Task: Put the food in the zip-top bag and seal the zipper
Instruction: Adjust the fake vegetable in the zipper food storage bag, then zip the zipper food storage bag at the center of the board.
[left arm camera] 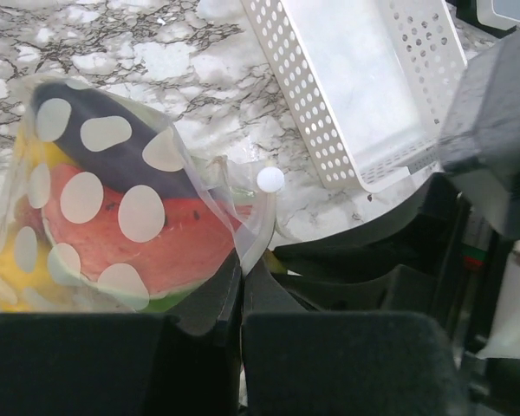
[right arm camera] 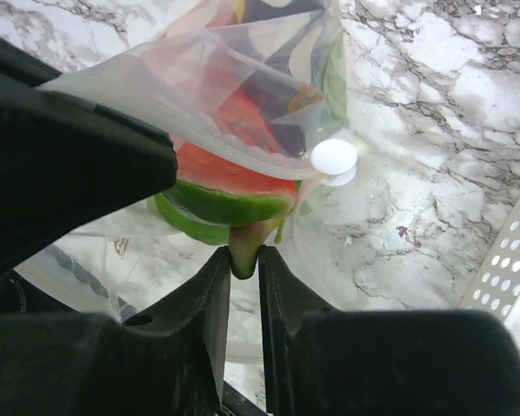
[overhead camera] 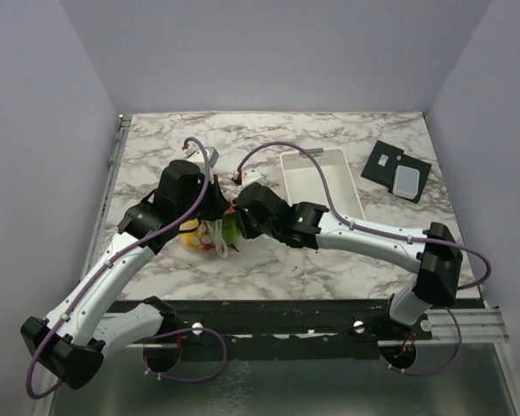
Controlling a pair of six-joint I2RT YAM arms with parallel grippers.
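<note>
At table centre, I read the left tool closed, the right slightly open: left gripper [left arm camera: 241, 282] pinches the zip-top bag [left arm camera: 113, 199] edge; right gripper [right arm camera: 243, 260] is around an item's greenish-brown tip under the watermelon slice [right arm camera: 234, 184].

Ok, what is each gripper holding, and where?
Left gripper pinches the bag on its edge beside the watermelon, right gripper is around an item's greenish-brown tip under the rind.

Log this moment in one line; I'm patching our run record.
left claw: shut on zip-top bag | right claw: slightly open around an item's greenish-brown tip | watermelon slice: inside bag | seal: cannot tell
</note>
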